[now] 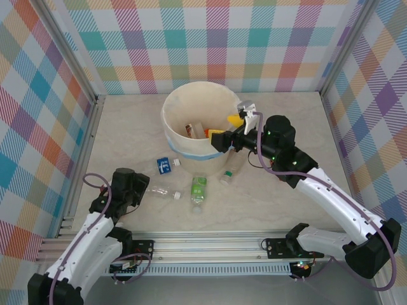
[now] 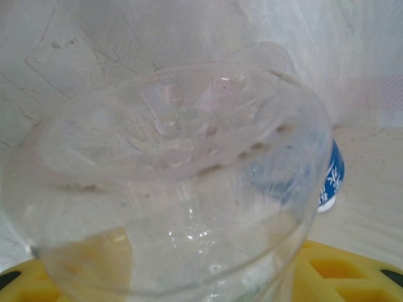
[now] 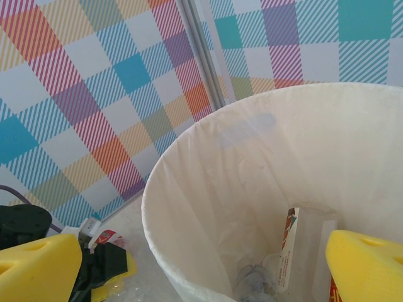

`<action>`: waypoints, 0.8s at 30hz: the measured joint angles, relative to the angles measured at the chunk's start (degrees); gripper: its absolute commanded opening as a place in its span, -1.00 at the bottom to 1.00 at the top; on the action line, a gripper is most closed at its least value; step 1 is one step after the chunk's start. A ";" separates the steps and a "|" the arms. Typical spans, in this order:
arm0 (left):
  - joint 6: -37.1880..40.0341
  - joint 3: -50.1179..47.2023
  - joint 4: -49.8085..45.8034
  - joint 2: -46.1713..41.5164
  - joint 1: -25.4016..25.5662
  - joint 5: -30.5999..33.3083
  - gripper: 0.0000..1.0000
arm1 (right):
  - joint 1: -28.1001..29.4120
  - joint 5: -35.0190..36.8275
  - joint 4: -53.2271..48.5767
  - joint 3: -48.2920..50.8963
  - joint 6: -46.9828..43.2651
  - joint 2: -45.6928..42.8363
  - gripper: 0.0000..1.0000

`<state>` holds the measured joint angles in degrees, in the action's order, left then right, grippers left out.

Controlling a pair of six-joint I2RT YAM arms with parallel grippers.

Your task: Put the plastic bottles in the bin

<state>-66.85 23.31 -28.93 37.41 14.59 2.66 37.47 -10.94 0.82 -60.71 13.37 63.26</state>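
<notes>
One right hand (image 1: 227,128), spread wide, over bin (image 1: 181,147)

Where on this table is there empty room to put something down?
Bare tabletop lies left of the bin, toward the wall, and far right, behind the right arm. It is crowded in front of the bin, where the plastic bottles lie.
</notes>
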 measured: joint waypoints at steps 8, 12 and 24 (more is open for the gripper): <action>9.55 8.57 -6.62 1.49 -0.83 -1.11 -0.02 | 0.00 0.87 0.90 0.09 -0.02 0.33 0.99; 14.95 15.85 -7.45 6.67 -0.90 -1.05 -0.01 | 0.00 1.70 0.90 0.09 -0.02 0.42 0.99; 29.38 34.95 -8.15 15.37 -1.03 2.23 0.00 | 0.00 7.74 -1.92 0.09 1.86 0.37 0.99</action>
<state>-37.47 58.26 -37.08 52.77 13.56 4.89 37.47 -3.20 -1.10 -60.62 15.22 63.64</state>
